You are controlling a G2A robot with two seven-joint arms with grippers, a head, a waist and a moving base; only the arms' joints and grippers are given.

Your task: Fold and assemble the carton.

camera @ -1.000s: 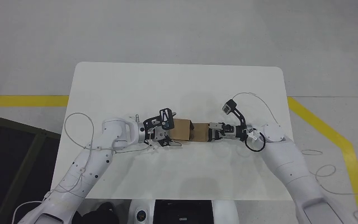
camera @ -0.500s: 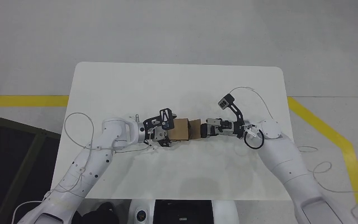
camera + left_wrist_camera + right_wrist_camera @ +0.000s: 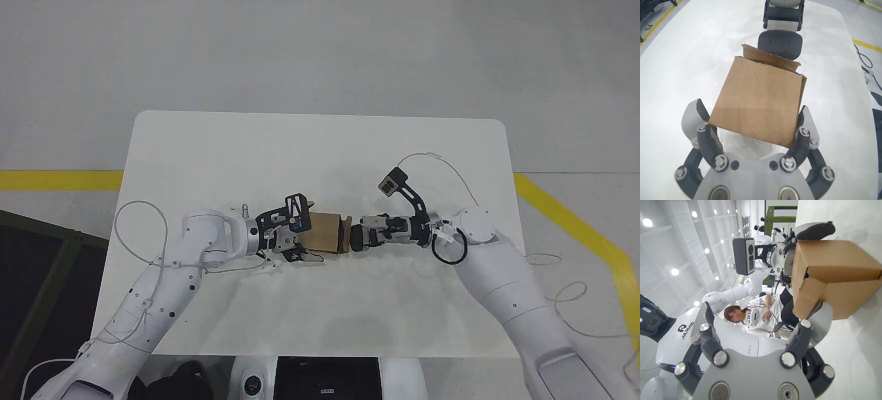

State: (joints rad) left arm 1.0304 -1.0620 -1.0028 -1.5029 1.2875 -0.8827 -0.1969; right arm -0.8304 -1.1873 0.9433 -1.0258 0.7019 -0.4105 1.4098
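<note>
The left end effector (image 3: 753, 111) was open around the near end of the carton (image 3: 761, 89), one finger on each side wall, apparently to anchor it while the other end was worked. The carton sat near the middle of the bench (image 3: 200, 160), its loose flaps (image 3: 770, 58) turned away. Beyond them, the right end effector (image 3: 354, 236) had its fingers spread apart, one pad against a flap, probably to fold it inward.

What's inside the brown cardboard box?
Nothing shows inside the carton. A half-folded flap covers most of its open end and leaves only a dark gap, so the inside is hidden. The left gripper is open around the other end. The open right gripper touches the flap.
</note>
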